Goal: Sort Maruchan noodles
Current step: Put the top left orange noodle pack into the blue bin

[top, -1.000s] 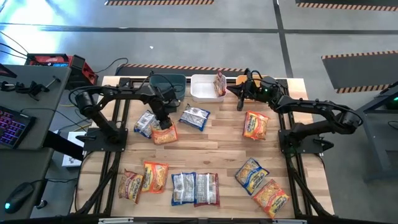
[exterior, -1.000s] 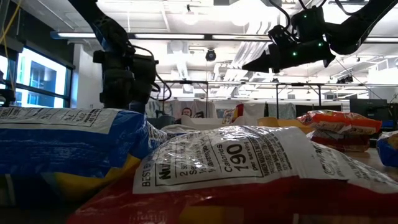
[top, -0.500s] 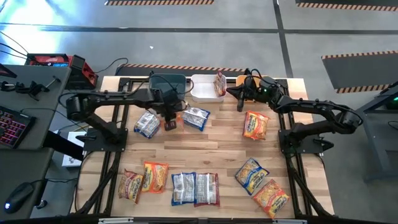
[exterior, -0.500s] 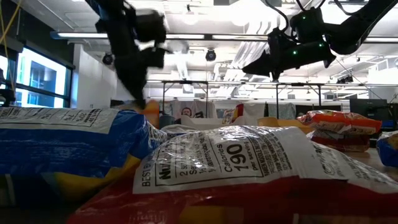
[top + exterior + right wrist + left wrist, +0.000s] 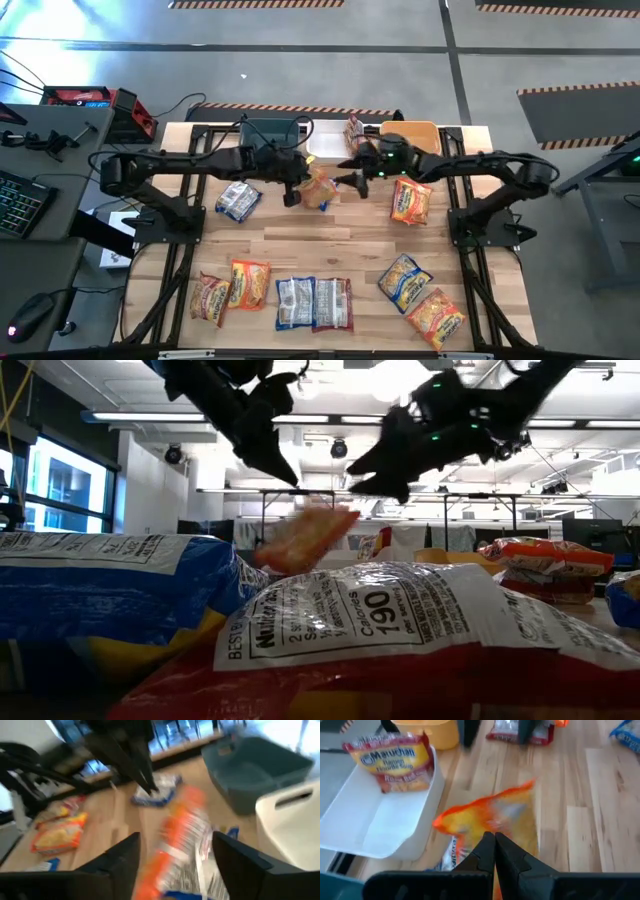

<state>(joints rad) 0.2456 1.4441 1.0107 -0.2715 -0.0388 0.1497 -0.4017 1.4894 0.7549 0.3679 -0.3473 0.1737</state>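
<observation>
An orange noodle packet (image 5: 318,187) hangs near the desk's back edge, between your clenched left gripper (image 5: 291,194), which holds it, and the right gripper (image 5: 352,172), its jaws spread. Close squarely on the packet's middle, then carry it to the orange bin (image 5: 412,132).

The orange-red crinkly plastic noodle packet (image 5: 318,188) in mid-frame of the high view is smeared by motion, so its print cannot be read. In the low view it is a blurred orange shape (image 5: 303,538) at centre, and the left gripper holds it. A big white-and-red packet (image 5: 400,630) and a blue-and-yellow packet (image 5: 100,595) fill the lower frame there, cut by the bottom edge and hiding the wooden tabletop (image 5: 350,240). The white rectangular plastic bin (image 5: 325,148) lies largely in plain view at upper centre.
</observation>
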